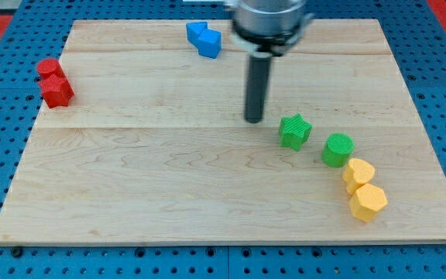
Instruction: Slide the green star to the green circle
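Observation:
The green star (294, 130) lies right of the board's middle. The green circle (337, 149) stands a short gap to its lower right, apart from it. My tip (254, 120) rests on the board just to the upper left of the green star, with a small gap between them. The rod rises straight up to the arm's grey housing at the view's top.
Two yellow blocks (358, 173) (368, 201) sit touching each other just below the green circle. Two blue blocks (204, 38) lie at the top middle. A red circle (49, 67) and a red block (56, 91) sit at the wooden board's (130, 194) left edge.

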You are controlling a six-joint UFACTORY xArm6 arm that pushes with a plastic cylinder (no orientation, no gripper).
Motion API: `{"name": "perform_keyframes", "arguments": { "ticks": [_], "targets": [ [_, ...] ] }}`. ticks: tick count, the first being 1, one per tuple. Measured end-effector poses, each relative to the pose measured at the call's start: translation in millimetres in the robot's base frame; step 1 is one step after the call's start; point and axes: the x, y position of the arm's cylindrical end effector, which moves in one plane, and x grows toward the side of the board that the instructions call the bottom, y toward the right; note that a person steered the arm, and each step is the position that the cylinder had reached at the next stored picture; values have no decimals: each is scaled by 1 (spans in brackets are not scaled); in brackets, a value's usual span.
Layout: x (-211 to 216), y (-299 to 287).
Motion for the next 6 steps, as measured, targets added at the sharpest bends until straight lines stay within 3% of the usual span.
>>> {"name": "perform_keyframes", "arguments": {
  "ticks": [1, 2, 6],
  "targets": [
    [53, -22],
    [68, 14],
    [-13, 139]
  ]
}}
